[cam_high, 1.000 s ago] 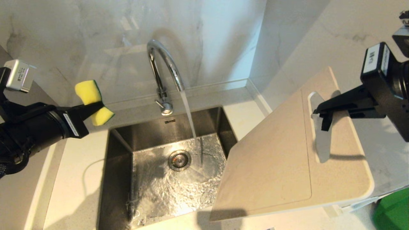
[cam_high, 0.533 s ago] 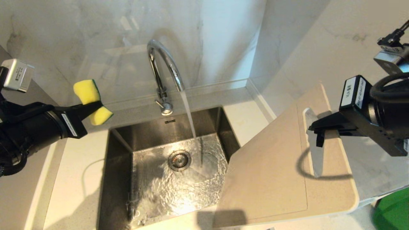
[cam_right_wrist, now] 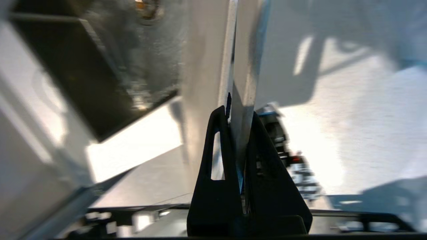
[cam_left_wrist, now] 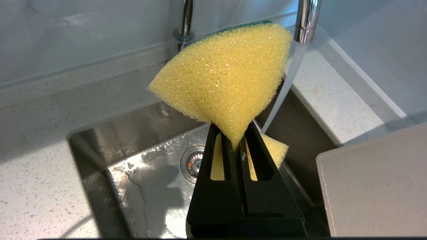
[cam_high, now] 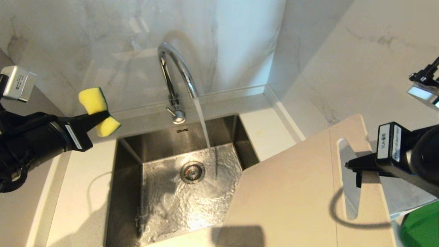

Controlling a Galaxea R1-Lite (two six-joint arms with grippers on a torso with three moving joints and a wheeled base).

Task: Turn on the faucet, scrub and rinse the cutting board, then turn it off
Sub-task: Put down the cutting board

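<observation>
Water is seen running from the faucet into the steel sink, where a wet sheet is spread around the drain. The cutting board is held tilted in the air at the right of the sink, its lower corner overlapping the basin's right edge (the stream falls clear of it). It is gripped at the strip beside its slot handle by the right claw, whose fingers are pressed tight on the board's thin edge. A yellow sponge is pinched at its middle by the left claw, held above the pale surface to the left of the faucet, well apart from the board.
</observation>
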